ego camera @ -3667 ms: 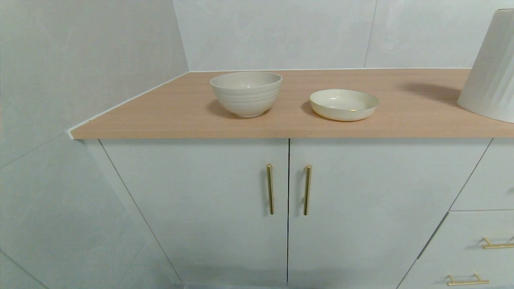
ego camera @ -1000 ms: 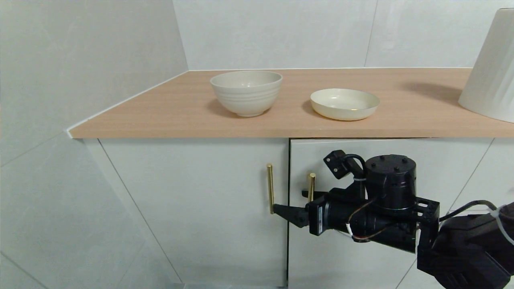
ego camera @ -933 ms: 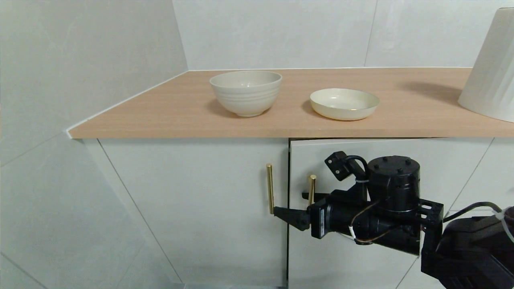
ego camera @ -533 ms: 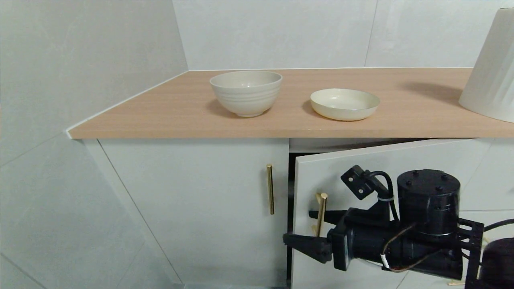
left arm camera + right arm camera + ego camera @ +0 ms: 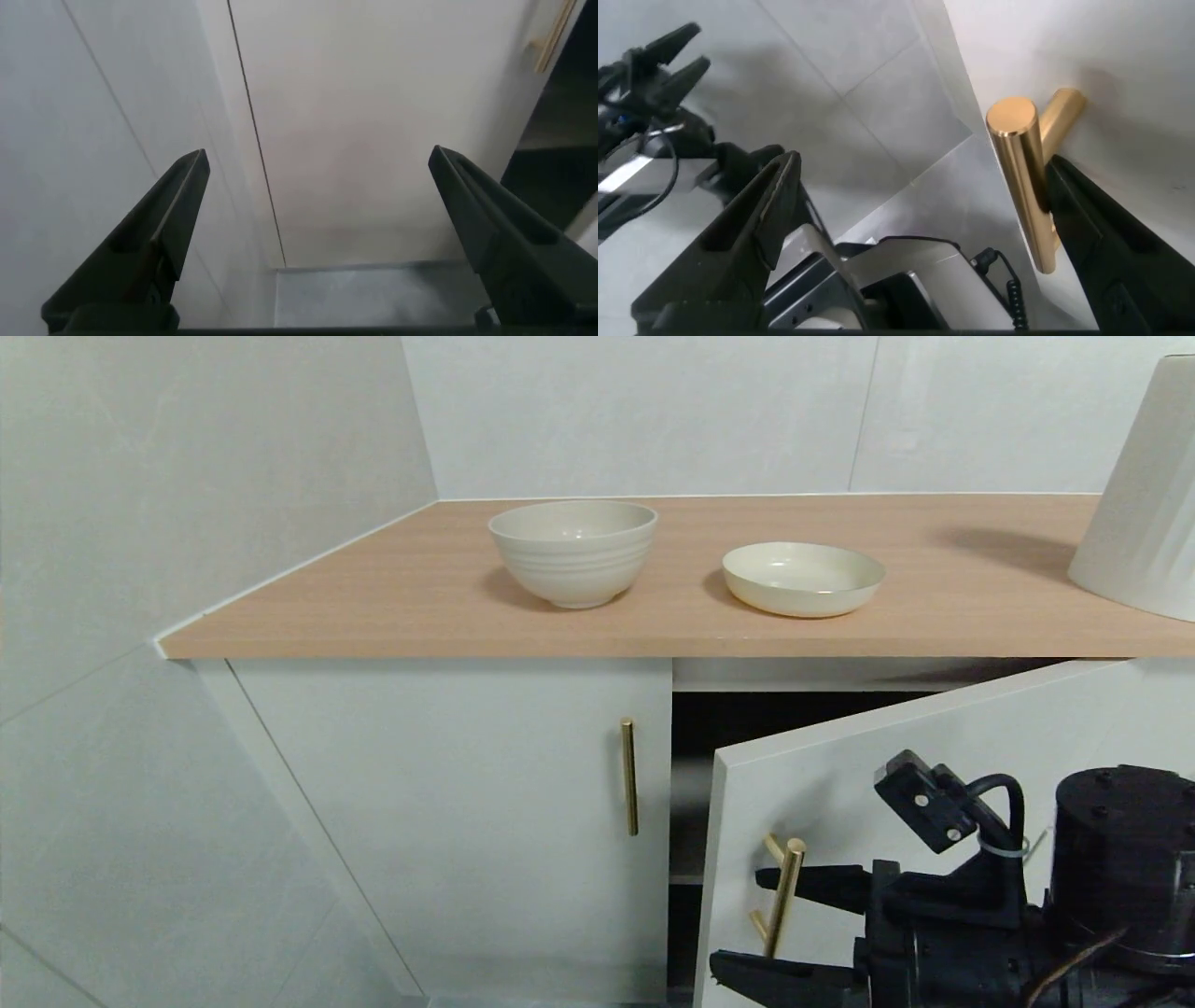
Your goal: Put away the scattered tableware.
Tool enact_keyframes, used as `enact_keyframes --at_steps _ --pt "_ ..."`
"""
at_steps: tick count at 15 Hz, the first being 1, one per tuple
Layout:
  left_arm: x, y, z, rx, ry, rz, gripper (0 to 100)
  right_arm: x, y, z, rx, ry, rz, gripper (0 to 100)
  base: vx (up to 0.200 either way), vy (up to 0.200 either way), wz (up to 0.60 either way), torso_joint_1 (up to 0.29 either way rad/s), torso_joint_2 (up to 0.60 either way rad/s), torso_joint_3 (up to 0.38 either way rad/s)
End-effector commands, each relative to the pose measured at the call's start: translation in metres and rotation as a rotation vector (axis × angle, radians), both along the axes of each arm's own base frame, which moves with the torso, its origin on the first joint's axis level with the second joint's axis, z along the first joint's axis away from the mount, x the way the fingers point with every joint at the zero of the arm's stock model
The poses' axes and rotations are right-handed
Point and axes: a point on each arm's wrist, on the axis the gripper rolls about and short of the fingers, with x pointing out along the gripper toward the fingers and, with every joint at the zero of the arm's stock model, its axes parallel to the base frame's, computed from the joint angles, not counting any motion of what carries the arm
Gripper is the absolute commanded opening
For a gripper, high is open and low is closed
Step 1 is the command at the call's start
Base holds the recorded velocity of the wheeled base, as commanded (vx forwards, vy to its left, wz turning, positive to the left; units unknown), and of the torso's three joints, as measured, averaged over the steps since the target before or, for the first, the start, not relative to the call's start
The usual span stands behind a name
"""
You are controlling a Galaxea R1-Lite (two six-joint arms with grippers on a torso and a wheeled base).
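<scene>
A ribbed cream bowl (image 5: 571,551) and a shallow cream dish (image 5: 803,579) stand on the wooden countertop (image 5: 392,597). Below it, my right gripper (image 5: 742,924) is open, its two fingers straddling the gold handle (image 5: 780,896) of the right cabinet door (image 5: 934,747), which stands partly swung out. The right wrist view has that handle (image 5: 1027,177) between the spread fingers of the right gripper (image 5: 923,163). My left gripper (image 5: 318,154) is open and holds nothing, low down and facing the left cabinet door (image 5: 374,131).
The left door (image 5: 448,803) is closed, with its gold handle (image 5: 629,789) near the middle seam. A dark cabinet interior (image 5: 747,719) with a shelf shows behind the open door. A tall white ribbed object (image 5: 1139,495) stands at the counter's right end. A tiled wall bounds the left.
My right arm came into view at the right door's handle and drew back toward me. The right door has swung open, exposing the dark interior. Bowl and dish have not moved.
</scene>
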Motion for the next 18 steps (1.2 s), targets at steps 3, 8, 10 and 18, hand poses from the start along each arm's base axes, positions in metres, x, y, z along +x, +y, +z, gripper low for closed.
enact_keyframes --at_steps 3,8,10,18 --pt "-0.008 -0.002 0.082 0.002 0.008 -0.086 100 -0.010 -0.009 0.005 0.019 -0.019 0.002 100 0.000 0.000 0.00 0.000 0.00 0.000" --pt "0.086 -0.006 0.142 -0.025 0.313 -0.248 100 -0.018 -0.009 0.000 0.002 0.000 0.026 100 0.000 0.000 0.00 0.000 0.00 0.000" --pt "0.123 -0.015 0.145 -0.023 0.368 -0.335 100 -0.018 -0.009 -0.001 0.001 0.002 0.031 100 0.000 0.000 0.00 0.000 0.00 0.000" --pt "0.188 -0.085 0.120 -0.070 0.510 -0.652 0 -0.020 -0.009 -0.002 -0.001 0.004 0.037 100 0.000 0.000 0.00 0.000 0.00 0.000"
